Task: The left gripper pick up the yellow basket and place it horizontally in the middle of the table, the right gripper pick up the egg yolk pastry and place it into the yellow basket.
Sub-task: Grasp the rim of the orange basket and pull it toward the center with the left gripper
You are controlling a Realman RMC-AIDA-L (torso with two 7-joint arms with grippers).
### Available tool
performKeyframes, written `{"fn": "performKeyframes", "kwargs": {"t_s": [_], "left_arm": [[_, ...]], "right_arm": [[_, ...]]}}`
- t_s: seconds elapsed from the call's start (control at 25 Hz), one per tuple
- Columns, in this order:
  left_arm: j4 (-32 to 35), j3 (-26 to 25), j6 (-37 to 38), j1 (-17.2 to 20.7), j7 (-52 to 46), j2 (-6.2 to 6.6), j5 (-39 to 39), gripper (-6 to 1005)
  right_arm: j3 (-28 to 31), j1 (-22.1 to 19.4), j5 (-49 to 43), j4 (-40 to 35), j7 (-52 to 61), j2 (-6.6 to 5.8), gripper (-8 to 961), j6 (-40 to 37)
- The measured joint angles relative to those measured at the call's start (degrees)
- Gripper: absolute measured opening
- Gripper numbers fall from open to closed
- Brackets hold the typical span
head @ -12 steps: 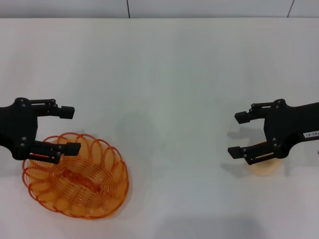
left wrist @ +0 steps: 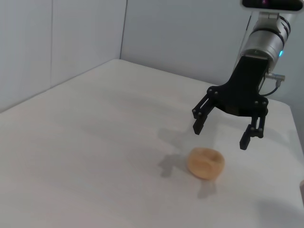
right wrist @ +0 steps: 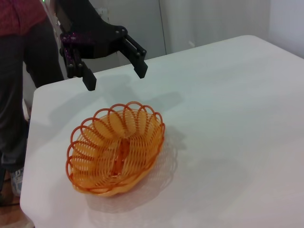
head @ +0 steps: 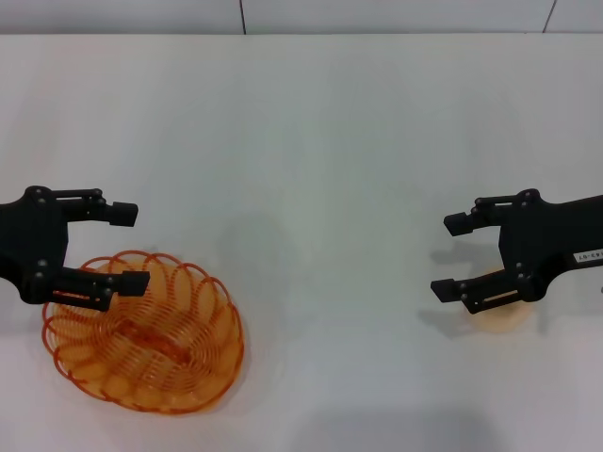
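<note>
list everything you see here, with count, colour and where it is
basket: 1, orange, near left of the table, empty
pastry: 1, pale beige, near right of the table, under the right gripper
table: 1, white, fills the head view
person: 1, red top, dark trousers, standing past the table's left end
left gripper: 1, black, open, above the basket's far rim
right gripper: 1, black, open, above the pastry
</note>
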Motion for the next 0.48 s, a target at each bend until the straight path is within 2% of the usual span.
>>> {"fn": "performKeyframes", "kwargs": {"t_s": [0.24,0.48], "left_arm": [[0.4,0.1,0.0,-0.1,-0.8,0.08,0.6,888],[3.2,-0.2,-0.9,-1.3,-7.2,0.35,7.4,887]], "right_arm": [[-0.1,0.0,0.0,0.0,0.0,0.0,861,-0.1],[-0.3,-0.1,0.0,0.0,0.0,0.06,861,0.2]]}}
